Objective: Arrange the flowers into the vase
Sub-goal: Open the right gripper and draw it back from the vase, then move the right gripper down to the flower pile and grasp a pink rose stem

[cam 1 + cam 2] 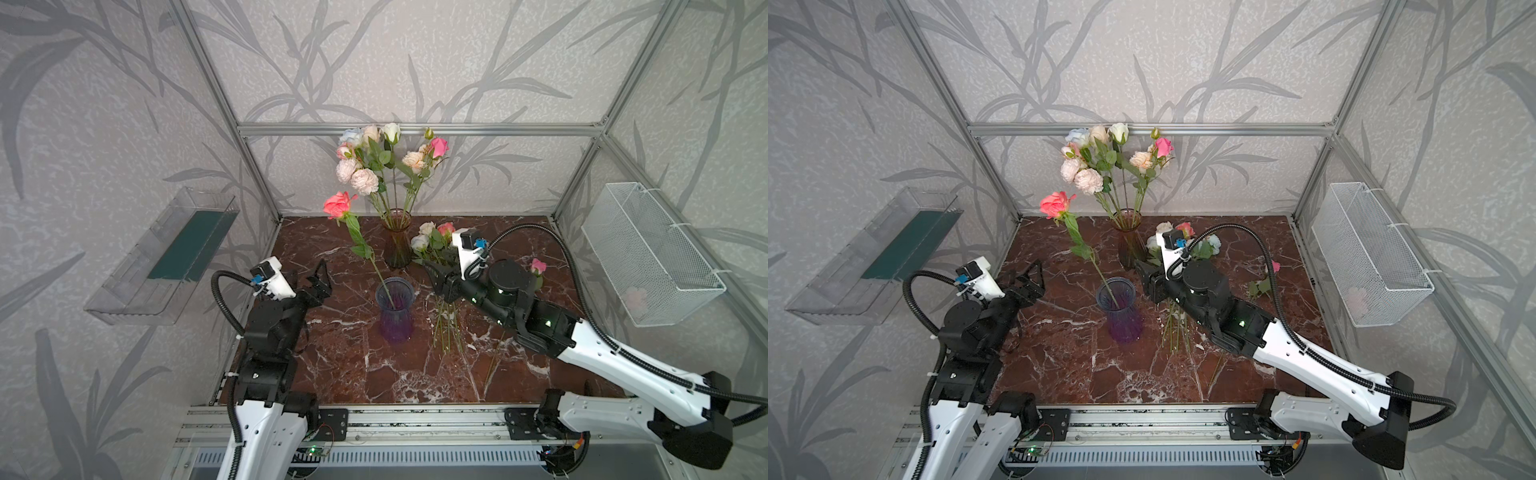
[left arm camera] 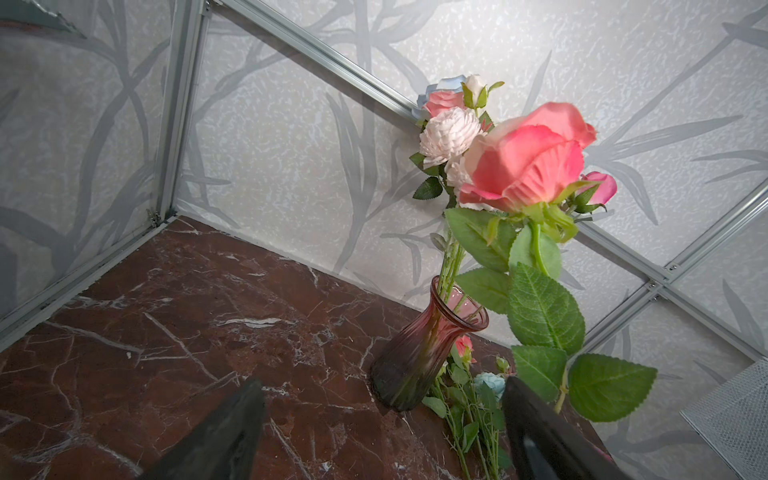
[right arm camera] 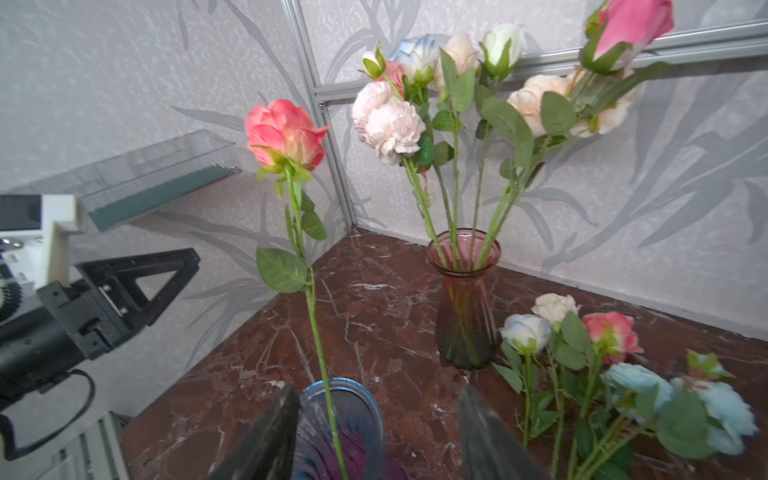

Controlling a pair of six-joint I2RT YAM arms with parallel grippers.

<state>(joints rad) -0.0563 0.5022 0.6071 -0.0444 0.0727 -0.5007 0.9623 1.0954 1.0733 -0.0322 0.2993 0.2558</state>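
At the middle of the back edge of the table (image 1: 332, 374) stands the back vase (image 1: 397, 243) with a bunch of flowers (image 1: 365, 176) in it. Before it, near the centre, the front vase (image 1: 394, 311) holds a single rose (image 1: 338, 204) leaning toward the back-left corner. Right of both vases lie loose flowers (image 1: 427, 228), with a lone flower (image 1: 538, 267) nearer the right edge.

A clear plastic bin (image 1: 124, 286) hangs on one wall, a white mesh basket (image 1: 640, 245) opposite, above the red-brown marble tabletop (image 1: 332, 374).
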